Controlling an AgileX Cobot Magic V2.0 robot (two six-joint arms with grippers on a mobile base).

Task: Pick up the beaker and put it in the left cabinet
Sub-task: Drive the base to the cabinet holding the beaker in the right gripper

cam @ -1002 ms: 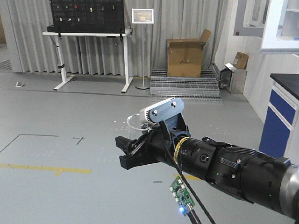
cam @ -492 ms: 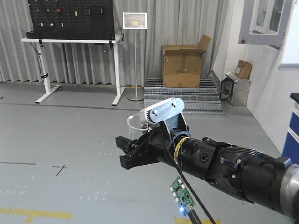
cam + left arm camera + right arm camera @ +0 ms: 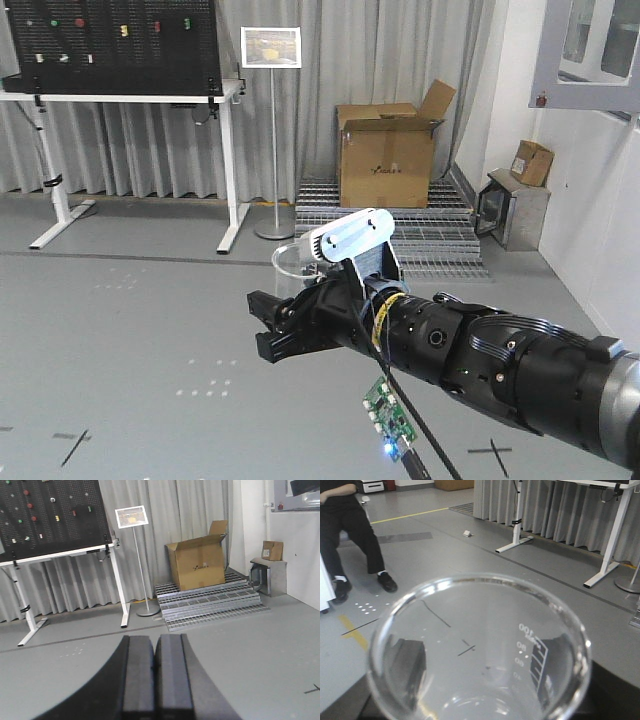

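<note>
Exterior front-facing view: the right gripper [image 3: 262,325] is clamped on the small clear glass beaker with printed graduation marks [image 3: 292,265]. The beaker is carried in mid-air, well short of the brown open cardboard box [image 3: 385,140]. The right wrist view confirms the hold: the beaker [image 3: 535,655] fills the lens, rim up, with no liquid visible. In the left wrist view, the left gripper [image 3: 155,647] has its two dark pads pressed together with nothing between them.

Change over the last second: arm and beaker keep the same place in the picture. The box, the white-legged table carrying a black pegboard [image 3: 110,50] and the sign stand [image 3: 272,130] have slid leftward and grown larger. A blue-fronted counter seen a second ago has left the picture. Judgement: the mobile base is driving forward with the load held, so the pick is complete and transport is in hand. The left cabinet shows at the upper right, still some way off, so placement is not yet possible.

Clearances, near to far:
- Bare grey floor [image 3: 130,330] lies open between the gripper and the box.
- The steel grating platform [image 3: 400,225] under the box presents a raised edge.
- Left of the box stand the sign stand and the table legs; right of it is a white wall [image 3: 600,200].
- A seated person [image 3: 350,530] appears in the right wrist view; the position relative to the box cannot be fixed.

Keep the protruding glass rim away from these during the drive.
</note>
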